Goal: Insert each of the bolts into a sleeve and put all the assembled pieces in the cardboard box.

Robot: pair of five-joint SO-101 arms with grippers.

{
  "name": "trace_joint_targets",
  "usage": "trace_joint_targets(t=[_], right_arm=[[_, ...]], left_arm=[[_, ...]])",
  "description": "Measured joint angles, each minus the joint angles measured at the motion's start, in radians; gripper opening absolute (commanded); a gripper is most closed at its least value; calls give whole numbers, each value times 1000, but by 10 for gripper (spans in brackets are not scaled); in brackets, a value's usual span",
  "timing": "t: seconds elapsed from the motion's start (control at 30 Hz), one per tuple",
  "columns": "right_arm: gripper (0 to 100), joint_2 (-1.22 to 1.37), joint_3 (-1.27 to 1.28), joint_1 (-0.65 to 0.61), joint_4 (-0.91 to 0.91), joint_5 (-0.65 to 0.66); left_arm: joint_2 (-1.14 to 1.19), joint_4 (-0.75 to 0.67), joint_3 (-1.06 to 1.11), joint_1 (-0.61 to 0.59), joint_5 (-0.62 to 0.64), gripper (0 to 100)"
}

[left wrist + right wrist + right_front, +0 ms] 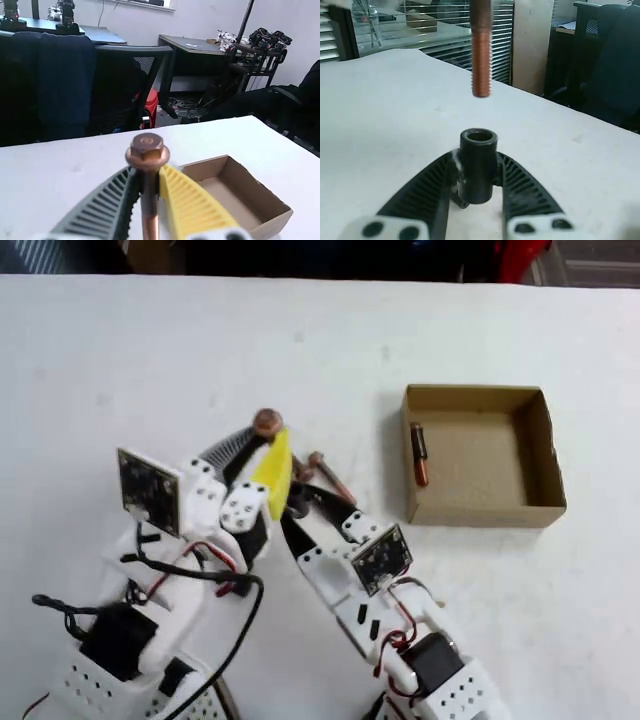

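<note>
Left grip: left gripper (146,174) is closed on the bolt (147,150) just under its hex head, with the shank hanging down.
Right grip: right gripper (478,159) clamps the sleeve (478,167) at mid-body, bore up. The bolt tip hangs just above it, not touching.
Handling: both judged rigid, smooth and small, so likely to pivot between the ribbed pads. A hold near the head lets the shank hang plumb.
Spare: second bolt (330,478) lies on the table (150,360) beside the grippers.
Box: cardboard box (490,512) holds one assembled piece (419,453) against the wall nearest the grippers.
</note>
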Motion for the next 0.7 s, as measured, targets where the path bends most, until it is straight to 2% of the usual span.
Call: trace_joint_targets(t=[0.7], right_arm=[[16, 0, 0, 0, 0, 0]], left_arm=[[-11, 23, 20, 15, 0, 23]])
